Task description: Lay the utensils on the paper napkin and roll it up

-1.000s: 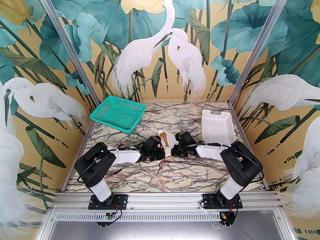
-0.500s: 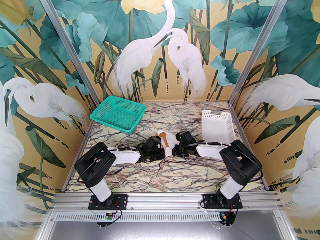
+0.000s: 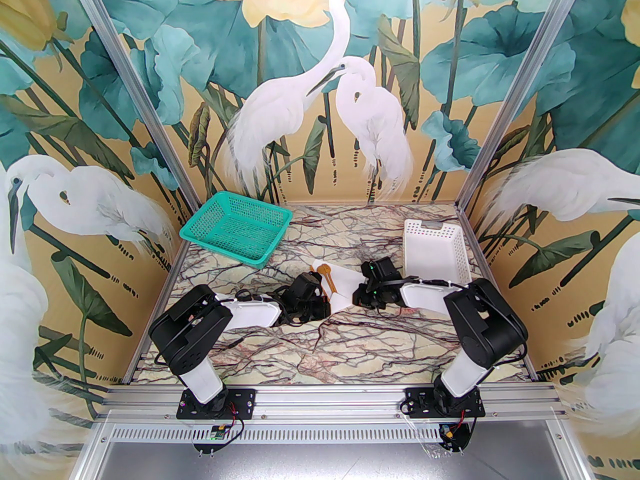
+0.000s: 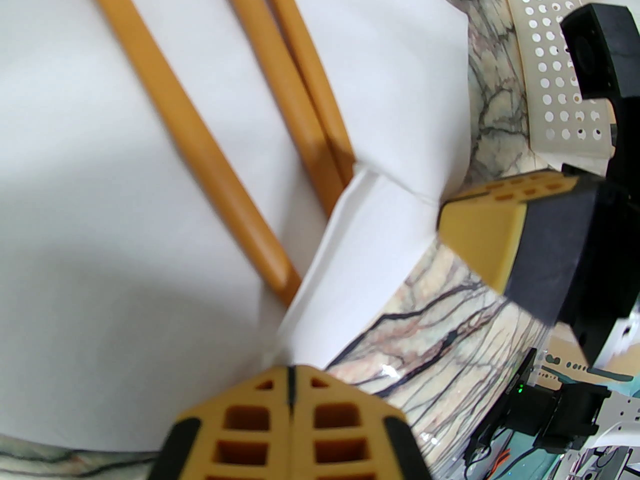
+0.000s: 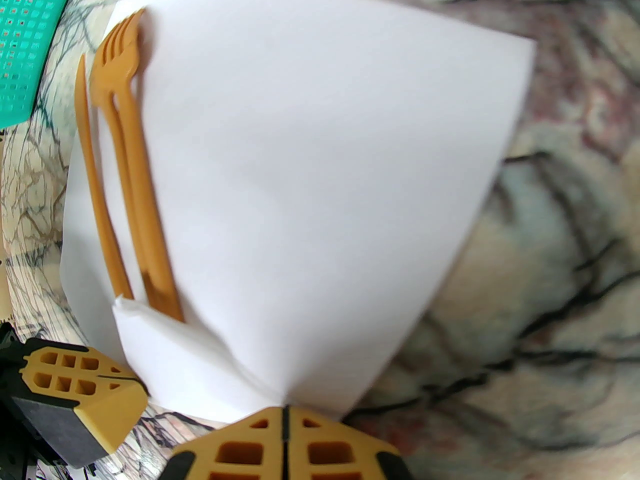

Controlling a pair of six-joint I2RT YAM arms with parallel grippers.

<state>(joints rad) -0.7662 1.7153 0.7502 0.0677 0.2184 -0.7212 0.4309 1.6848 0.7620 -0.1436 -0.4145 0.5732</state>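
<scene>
The yellow-fingered left gripper (image 4: 290, 371) and right gripper (image 5: 284, 409) each pinch the thin white paper napkin (image 5: 325, 168) at the frame's bottom edge, so it should roll evenly over the slim orange-brown wooden-looking utensils (image 5: 126, 158) lying at its left, without dragging them off

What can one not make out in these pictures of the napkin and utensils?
Utensils: left wrist view, heads cut off by the top edge, handle ends under the napkin fold.
Fork and knife: top view, too small to tell apart, partly behind the left claw.
Table beside the napkin: right wrist view, blurred.
</scene>
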